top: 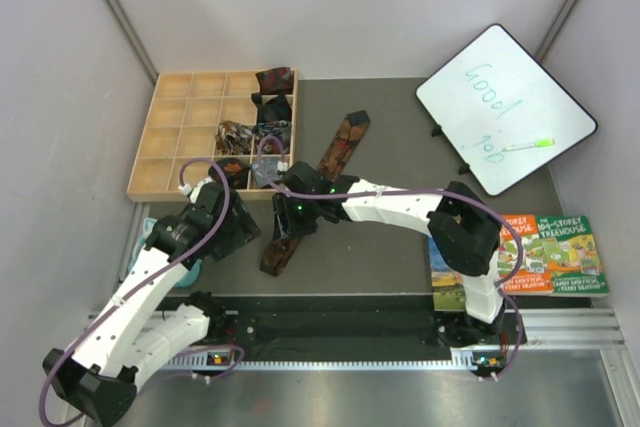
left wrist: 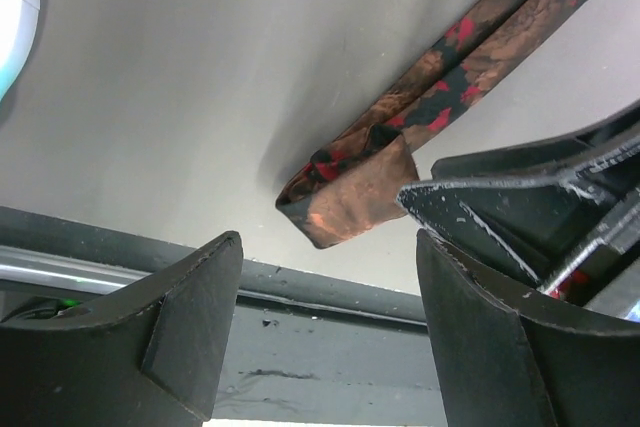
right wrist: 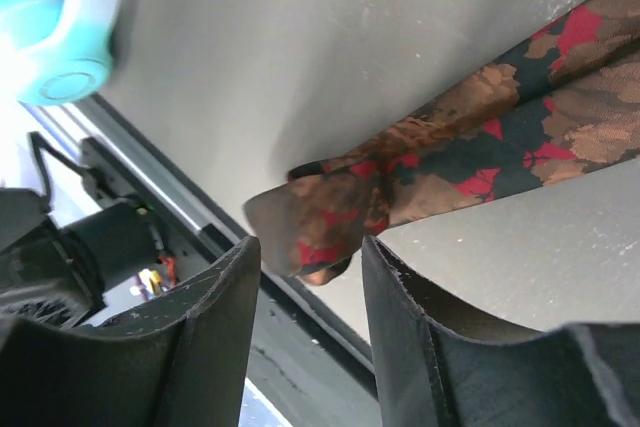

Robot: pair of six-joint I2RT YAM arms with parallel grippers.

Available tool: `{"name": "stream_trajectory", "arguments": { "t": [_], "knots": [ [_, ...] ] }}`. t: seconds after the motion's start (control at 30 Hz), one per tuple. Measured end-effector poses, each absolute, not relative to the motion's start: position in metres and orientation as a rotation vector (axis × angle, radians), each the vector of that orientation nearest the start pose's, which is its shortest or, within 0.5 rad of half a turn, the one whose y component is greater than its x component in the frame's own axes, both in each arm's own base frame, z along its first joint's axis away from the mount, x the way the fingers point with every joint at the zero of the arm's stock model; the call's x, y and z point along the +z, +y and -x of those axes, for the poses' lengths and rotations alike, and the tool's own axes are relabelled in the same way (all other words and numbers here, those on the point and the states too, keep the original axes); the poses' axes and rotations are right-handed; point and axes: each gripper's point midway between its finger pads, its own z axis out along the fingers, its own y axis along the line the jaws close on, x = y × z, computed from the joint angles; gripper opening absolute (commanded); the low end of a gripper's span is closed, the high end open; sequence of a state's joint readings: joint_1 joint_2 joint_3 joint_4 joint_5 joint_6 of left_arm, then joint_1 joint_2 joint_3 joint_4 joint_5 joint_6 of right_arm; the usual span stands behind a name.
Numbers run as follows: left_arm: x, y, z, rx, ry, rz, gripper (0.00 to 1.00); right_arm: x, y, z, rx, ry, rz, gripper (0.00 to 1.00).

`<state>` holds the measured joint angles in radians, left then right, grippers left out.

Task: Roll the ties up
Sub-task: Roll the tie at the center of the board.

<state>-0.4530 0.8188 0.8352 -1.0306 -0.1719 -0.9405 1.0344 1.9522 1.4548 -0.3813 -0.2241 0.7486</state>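
Note:
A long dark tie (top: 335, 152) with rust-orange and red print lies diagonally on the grey table, and its near end (left wrist: 345, 202) is folded over into a short loop. My right gripper (top: 290, 219) hovers over that end. Its fingers are open around the fold (right wrist: 320, 217) without pinching it. My left gripper (left wrist: 328, 242) stands open just left of the fold, with nothing between its fingers (left wrist: 190, 317). Several rolled ties (top: 270, 107) sit in the right-hand compartments of the wooden tray (top: 180, 137).
Teal headphones (right wrist: 55, 42) lie at the table's near left, under my left arm. A whiteboard (top: 505, 107) with a green marker leans at the back right. A picture book (top: 545, 252) lies at the near right. The table's front rail (left wrist: 300, 292) runs right below the fold.

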Motion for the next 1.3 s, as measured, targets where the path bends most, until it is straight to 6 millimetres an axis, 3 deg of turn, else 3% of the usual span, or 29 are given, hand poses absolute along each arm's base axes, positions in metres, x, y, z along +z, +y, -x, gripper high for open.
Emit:
{"name": "stream_trajectory", "arguments": {
  "t": [0.23,0.47,0.77,1.3],
  "knots": [
    [0.128,-0.089,-0.164,-0.305,2.544,0.691,0.75,0.069,0.455,-0.188,0.922,2.718,0.544,0.45],
    [0.123,-0.090,-0.159,-0.311,2.565,0.694,0.75,0.059,0.456,-0.183,0.933,2.734,0.590,0.39],
    [0.116,-0.089,-0.154,-0.306,2.581,0.698,0.74,0.058,0.461,-0.180,0.976,2.730,0.625,0.20],
    [0.081,-0.086,-0.137,-0.283,2.639,0.770,0.70,0.057,0.451,-0.195,1.041,2.788,0.557,0.15]
  ]
}}
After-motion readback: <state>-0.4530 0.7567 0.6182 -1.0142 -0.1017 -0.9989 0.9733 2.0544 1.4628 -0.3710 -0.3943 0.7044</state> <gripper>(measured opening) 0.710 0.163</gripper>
